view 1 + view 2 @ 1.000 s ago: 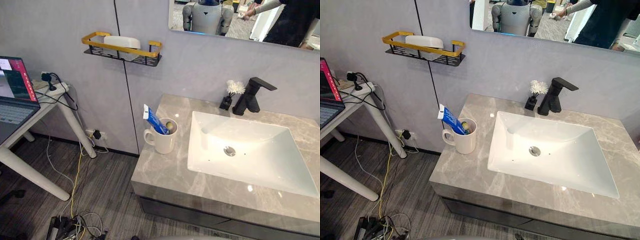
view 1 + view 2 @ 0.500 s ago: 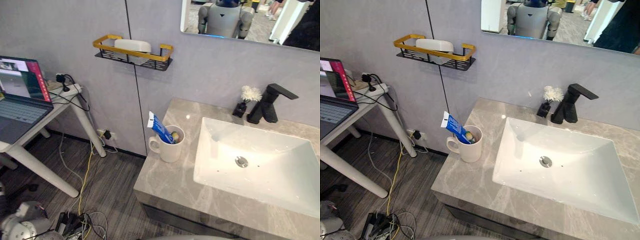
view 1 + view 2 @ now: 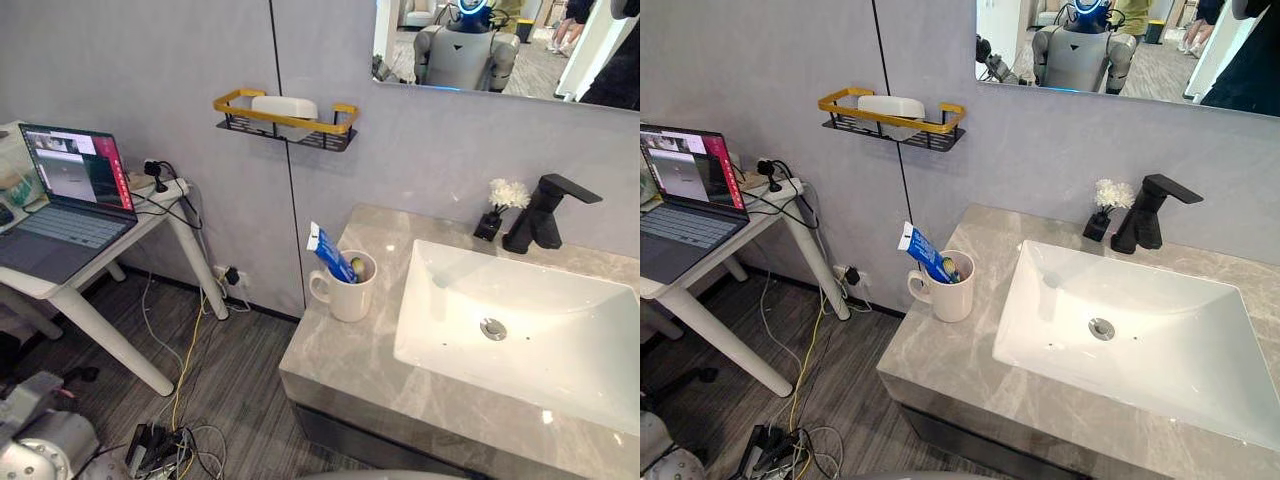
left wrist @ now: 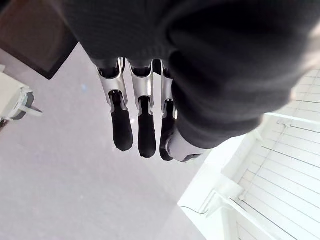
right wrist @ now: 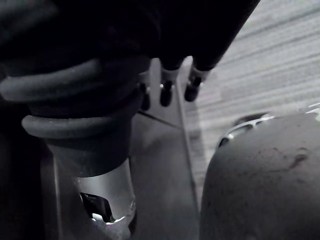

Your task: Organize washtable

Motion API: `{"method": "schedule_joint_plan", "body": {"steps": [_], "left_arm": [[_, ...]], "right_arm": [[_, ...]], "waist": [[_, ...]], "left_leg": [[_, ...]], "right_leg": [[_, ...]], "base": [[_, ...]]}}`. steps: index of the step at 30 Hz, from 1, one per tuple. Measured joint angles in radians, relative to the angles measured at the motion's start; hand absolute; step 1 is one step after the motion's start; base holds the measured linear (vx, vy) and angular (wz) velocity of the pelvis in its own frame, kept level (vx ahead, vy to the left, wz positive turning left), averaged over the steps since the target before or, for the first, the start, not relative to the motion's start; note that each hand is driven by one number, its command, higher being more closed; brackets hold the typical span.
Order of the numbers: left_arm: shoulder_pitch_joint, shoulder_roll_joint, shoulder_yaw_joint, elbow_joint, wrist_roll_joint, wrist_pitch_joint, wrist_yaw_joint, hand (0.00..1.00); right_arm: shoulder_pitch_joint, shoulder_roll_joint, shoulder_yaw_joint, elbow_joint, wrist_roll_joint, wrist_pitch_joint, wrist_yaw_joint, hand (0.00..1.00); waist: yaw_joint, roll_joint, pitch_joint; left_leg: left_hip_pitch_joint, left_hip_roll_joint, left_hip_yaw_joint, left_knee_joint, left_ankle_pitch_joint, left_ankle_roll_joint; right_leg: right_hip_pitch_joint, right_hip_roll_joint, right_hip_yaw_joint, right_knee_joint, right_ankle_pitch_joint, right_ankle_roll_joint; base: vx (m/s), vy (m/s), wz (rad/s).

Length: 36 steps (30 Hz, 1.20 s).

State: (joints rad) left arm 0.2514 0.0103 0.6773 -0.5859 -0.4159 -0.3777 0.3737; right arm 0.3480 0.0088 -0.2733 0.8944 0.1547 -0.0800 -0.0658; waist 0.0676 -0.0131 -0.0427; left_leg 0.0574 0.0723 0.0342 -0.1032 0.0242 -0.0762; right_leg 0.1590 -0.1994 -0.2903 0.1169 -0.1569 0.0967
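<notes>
A white mug (image 3: 347, 296) stands on the grey marble washtable (image 3: 340, 365), left of the white sink (image 3: 560, 345). A blue toothpaste tube (image 3: 328, 252) and a yellowish item lean inside the mug. A black tap (image 3: 540, 212) and a small black vase of white flowers (image 3: 497, 205) stand by the back wall. My left hand (image 4: 146, 127) hangs with straight fingers and holds nothing. My right hand (image 5: 166, 91) hangs low by the floor, its fingers straight and empty.
A gold and black wall shelf (image 3: 285, 122) with a white soap dish (image 3: 283, 104) hangs to the upper left of the washtable. A laptop (image 3: 70, 195) sits on a white table (image 3: 60, 285) at the left. Cables (image 3: 160, 445) lie on the floor below.
The camera has swung left and up, so the whole scene sits further right and more of the laptop shows. Nothing on the washtable has moved.
</notes>
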Motion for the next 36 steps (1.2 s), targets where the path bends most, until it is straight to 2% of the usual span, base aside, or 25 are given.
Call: {"method": "schedule_joint_plan", "body": {"steps": [5,7,9,10,11,13,16,18,24,29,32,36], "left_arm": [[0.049,0.0,-0.128,-0.046,-0.049,0.006,-0.13,1.0],[0.086,0.009,-0.242,-0.077,-0.15,0.031,-0.227,1.0],[0.112,0.035,-0.328,-0.099,-0.204,0.047,-0.269,1.0],[0.152,0.097,-0.437,-0.123,-0.259,0.07,-0.316,1.0],[0.169,0.13,-0.481,-0.131,-0.279,0.081,-0.336,1.0],[0.214,0.269,-0.628,-0.161,-0.362,0.136,-0.421,1.0],[0.24,0.384,-0.739,-0.151,-0.473,0.195,-0.499,1.0],[0.239,0.431,-0.791,-0.114,-0.497,0.219,-0.512,1.0],[0.23,0.533,-0.906,0.019,-0.514,0.287,-0.533,1.0],[0.17,0.584,-1.002,0.112,-0.502,0.307,-0.545,1.0],[0.142,0.587,-1.016,0.13,-0.47,0.316,-0.543,1.0],[0.079,0.579,-1.024,0.194,-0.414,0.316,-0.539,1.0]], "right_arm": [[0.001,-0.005,0.0,-0.002,0.001,0.005,0.01,0.0],[0.003,-0.008,-0.001,-0.002,0.001,0.012,0.019,0.0],[0.003,-0.009,-0.001,-0.001,0.002,0.014,0.022,0.0],[0.003,-0.01,-0.001,0.002,0.002,0.016,0.023,0.0],[0.003,-0.01,-0.001,0.003,0.002,0.016,0.024,0.0],[0.001,-0.01,-0.001,0.005,0.002,0.017,0.026,0.0],[-0.02,-0.017,-0.003,0.028,0.004,0.014,0.033,0.0],[-0.048,-0.03,-0.005,0.081,0.004,0.015,0.035,0.0],[-0.081,-0.076,-0.022,0.178,0.011,0.019,0.044,0.0],[-0.096,-0.101,0.001,0.188,0.013,0.019,0.044,0.0],[-0.123,-0.107,0.02,0.203,0.016,0.019,0.044,0.0],[-0.148,-0.102,0.051,0.204,0.034,0.019,0.045,0.0]], "waist": [[-0.002,0.006,-0.006],[-0.002,0.01,-0.009],[-0.002,0.01,-0.009],[-0.003,0.011,-0.009],[-0.004,0.011,-0.009],[-0.011,0.012,-0.009],[-0.036,0.018,-0.009],[-0.053,0.018,-0.008],[-0.056,0.048,0.004],[-0.074,0.061,0.02],[-0.092,0.056,0.041],[-0.109,0.033,0.071]], "left_leg": [[-0.021,0.009,-0.003,0.0,0.012,-0.002],[-0.024,0.014,-0.005,0.0,0.017,-0.007],[-0.026,0.015,-0.006,0.0,0.019,-0.008],[-0.027,0.016,-0.007,0.0,0.02,-0.009],[-0.027,0.016,-0.007,0.0,0.021,-0.01],[-0.03,0.015,-0.009,0.0,0.027,-0.009],[-0.048,0.015,-0.017,0.0,0.037,-0.017],[-0.062,0.011,-0.021,0.0,0.043,-0.021],[-0.069,0.03,-0.034,0.0,0.057,-0.029],[-0.088,0.034,-0.048,0.0,0.062,-0.034],[-0.1,0.035,-0.048,0.0,0.062,-0.034],[-0.102,0.034,-0.035,0.002,0.062,-0.034]], "right_leg": [[-0.009,0.012,-0.005,-0.017,0.0,0.0],[-0.01,0.017,-0.008,-0.017,0.0,0.0],[-0.011,0.019,-0.008,-0.018,0.0,0.0],[-0.012,0.02,-0.008,-0.018,0.0,0.0],[-0.012,0.02,-0.008,-0.018,0.0,0.0],[-0.015,0.02,-0.008,-0.018,0.0,0.0],[-0.028,0.023,-0.003,-0.023,-0.002,0.0],[-0.03,0.026,0.016,-0.047,-0.006,0.005],[-0.048,0.05,0.024,-0.05,-0.014,0.003],[-0.062,0.056,0.014,-0.05,-0.016,0.0],[-0.077,0.056,0.02,-0.05,-0.016,0.0],[-0.079,0.056,0.025,-0.056,-0.015,0.0]], "base": [[-0.04,-0.043,0.03],[-0.02,-0.044,0.05],[-0.01,-0.034,0.02],[0.0,0.0,0.0],[0.0,0.0,0.0],[0.0,0.0,0.0],[-0.01,-0.01,0.03],[-0.02,-0.024,0.07],[-0.01,-0.041,0.02],[0.0,-0.03,0.06],[0.01,-0.007,-0.05],[0.04,-0.008,-0.04]]}}
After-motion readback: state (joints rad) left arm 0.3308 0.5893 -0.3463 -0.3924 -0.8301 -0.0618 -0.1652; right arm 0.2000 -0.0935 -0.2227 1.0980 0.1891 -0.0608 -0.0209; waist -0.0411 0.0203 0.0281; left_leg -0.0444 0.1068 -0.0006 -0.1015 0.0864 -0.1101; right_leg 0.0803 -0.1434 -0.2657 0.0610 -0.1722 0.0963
